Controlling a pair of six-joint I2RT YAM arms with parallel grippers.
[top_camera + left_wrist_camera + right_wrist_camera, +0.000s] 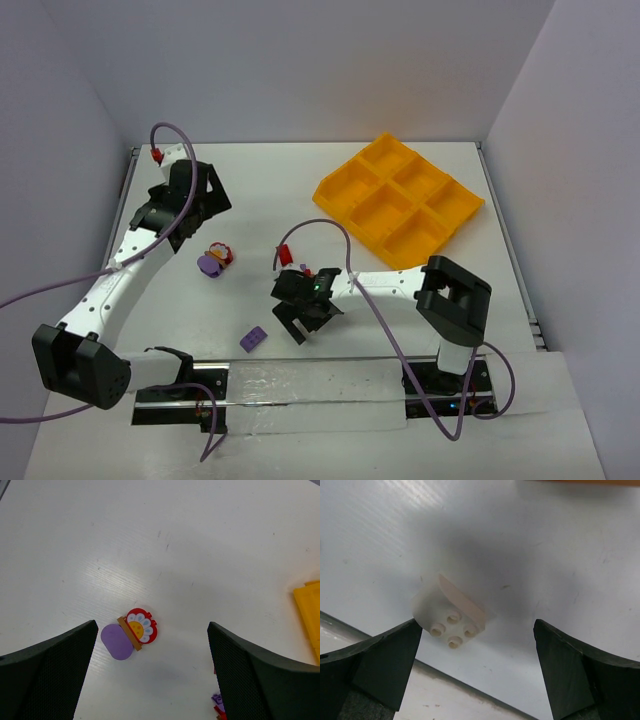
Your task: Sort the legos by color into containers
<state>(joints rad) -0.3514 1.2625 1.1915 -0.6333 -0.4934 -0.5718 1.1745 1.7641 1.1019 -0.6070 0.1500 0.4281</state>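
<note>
Both stand wide open: right gripper (476,630) straddles the tipped white brick (449,615), off-centre toward ten o'clock, so closing could flick it away; left gripper (152,626) hangs empty above the purple-red cluster (131,635).

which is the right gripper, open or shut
Open: the right gripper has its fingers wide apart, the white studded plastic brick untouched between them.

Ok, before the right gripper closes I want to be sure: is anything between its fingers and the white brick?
Nothing visible does. In the right wrist view the white brick lies alone on the table, in the gap between the open fingers of the right gripper. No other brick shows beside it.
</note>
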